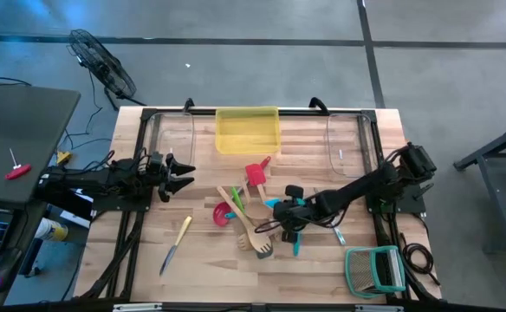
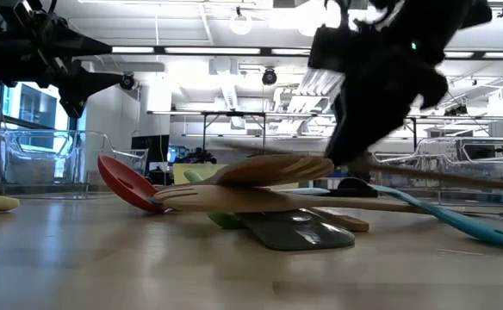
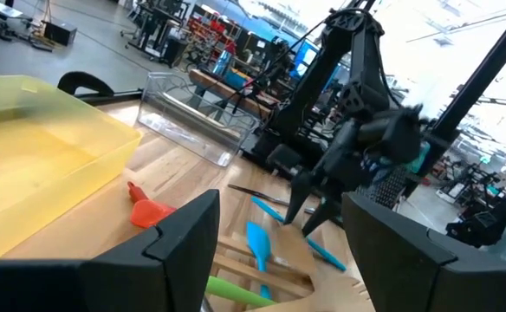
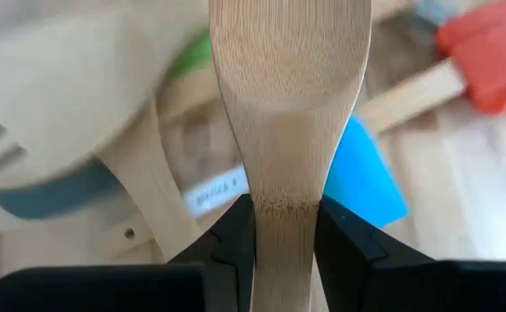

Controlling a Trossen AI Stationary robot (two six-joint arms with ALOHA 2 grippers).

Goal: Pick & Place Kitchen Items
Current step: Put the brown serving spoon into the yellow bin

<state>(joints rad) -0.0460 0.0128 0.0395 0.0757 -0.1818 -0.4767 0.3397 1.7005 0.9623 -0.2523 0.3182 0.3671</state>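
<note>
right pincer (image 4: 283, 234) clamps a wooden spoon (image 4: 289, 113) in the pile (image 1: 253, 221) mid-bench; lifting may drag tangled neighbours. left pincer (image 1: 184, 173) waits wide, far left.

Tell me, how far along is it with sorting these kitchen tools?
Barely begun, it seems. The yellow tray looks empty. The right hand is shut on a wooden spoon over the pile. The left hand waits open off to the side. The pile and the yellow-handled knife remain on the table.
</note>
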